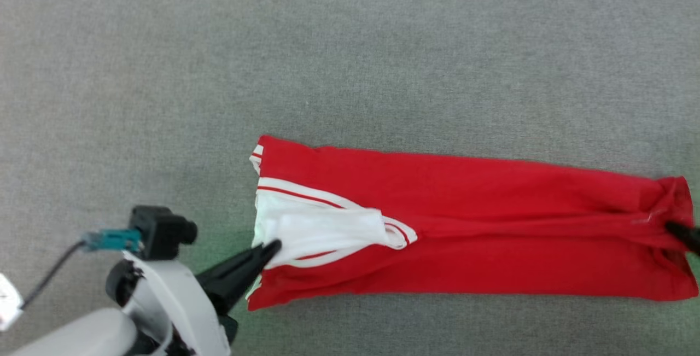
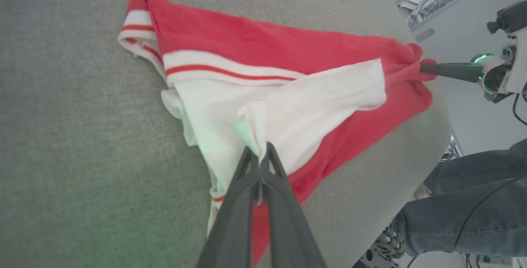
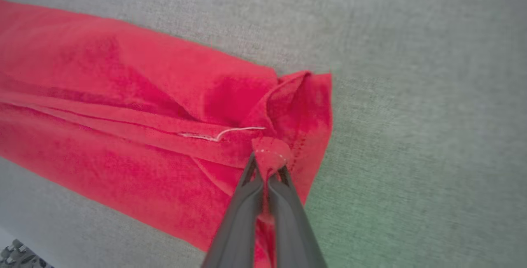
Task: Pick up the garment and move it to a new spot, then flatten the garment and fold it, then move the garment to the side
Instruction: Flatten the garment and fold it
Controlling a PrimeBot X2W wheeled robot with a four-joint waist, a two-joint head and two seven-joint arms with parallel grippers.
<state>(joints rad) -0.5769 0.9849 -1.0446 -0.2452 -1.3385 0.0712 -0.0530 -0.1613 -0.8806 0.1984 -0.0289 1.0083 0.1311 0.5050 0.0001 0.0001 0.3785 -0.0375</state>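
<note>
The surface I work over is a grey table (image 1: 350, 44) with a fine woven, felt-like cover, flat and even across my head view. In my left wrist view its edge curves round at a corner. 1 thing lies directly on it: the garment (image 1: 465, 225), folded into a long narrow band running from my left to my right. White sleeve and striped bands lie at my left end, bunched plain red at my right. A faint green tint falls on the grey beside both ends.
</note>
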